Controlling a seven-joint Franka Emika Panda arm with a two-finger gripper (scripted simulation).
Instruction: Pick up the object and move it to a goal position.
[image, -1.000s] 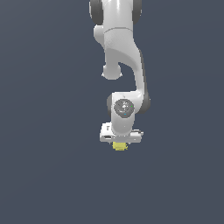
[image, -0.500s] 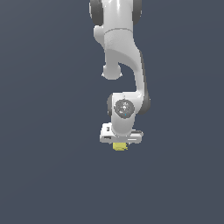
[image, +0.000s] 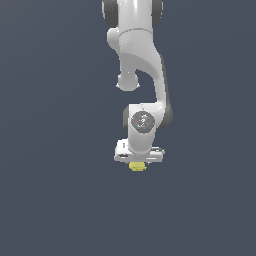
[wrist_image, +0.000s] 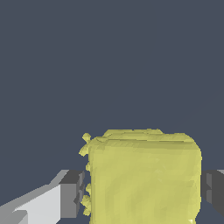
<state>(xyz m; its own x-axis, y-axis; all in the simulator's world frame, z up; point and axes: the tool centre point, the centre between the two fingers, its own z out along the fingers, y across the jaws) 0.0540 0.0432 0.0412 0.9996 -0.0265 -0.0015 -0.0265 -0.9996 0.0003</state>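
Pale yellow shows under the white arm (image: 142, 75) in the exterior view: the object (image: 137, 166) is a small lump peeking out just below the gripper (image: 138, 159), much narrower than the gripper's white body. From here the fingers themselves are hidden behind that body, so this view alone does not show how wide they stand.

The wrist view supplies that. There the object (wrist_image: 144, 179) fills the space between the two grey fingertips (wrist_image: 75, 194), one pad against each flank, so the gripper is closed part-way onto the object and holds it. Its surface looks blocky with rounded corners, and small ragged bumps line the side nearest the pad beside the pale finger link. The second pad is only partly in frame at the picture's edge.

Around the arm, both views show nothing but a flat, even slate-blue background (image: 55, 200). No edge, shadow or seam marks a surface, so I cannot tell whether the object hangs above a floor or rests on one.
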